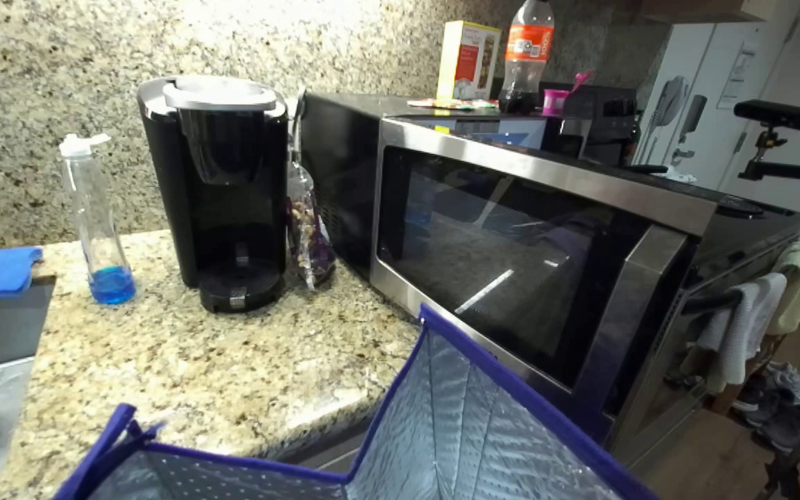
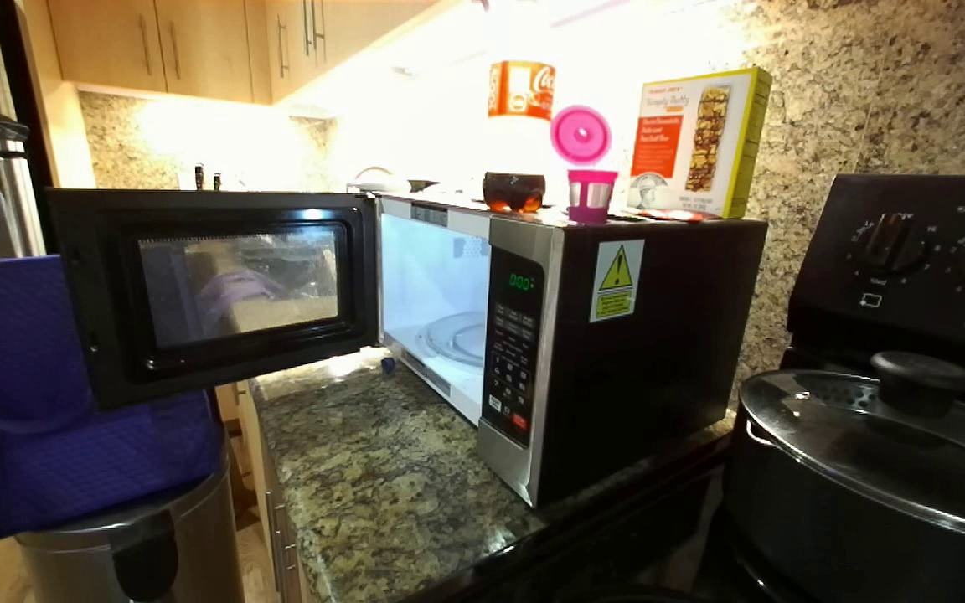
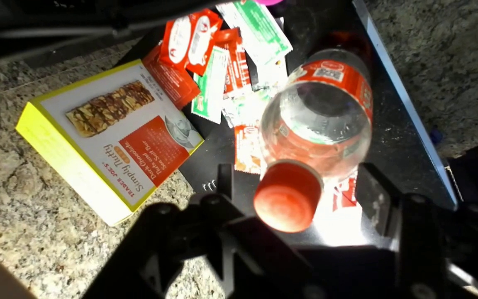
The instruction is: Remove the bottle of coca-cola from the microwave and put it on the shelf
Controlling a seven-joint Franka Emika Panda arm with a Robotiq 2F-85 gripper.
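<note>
A speckled granite table [image 1: 233, 368] bears the microwave [image 2: 650, 360], its door [image 2: 239, 285] swung open, before a stone wall [image 1: 60, 76]; the bottle of coca-cola [image 1: 528, 48] stands upright on top. An exterior view shows a lidded pot [image 2: 868, 519]; a coffee maker [image 1: 226, 208] appears in an exterior view — and in the wrist view, the hand [image 3: 297, 193], released, fingers [image 3: 374, 201] flanking the reddish cap [image 3: 288, 197].

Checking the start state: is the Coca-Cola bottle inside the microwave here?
No: in an exterior view the Coca-Cola bottle stands upright on top of the microwave, near a small pink cup.
</note>
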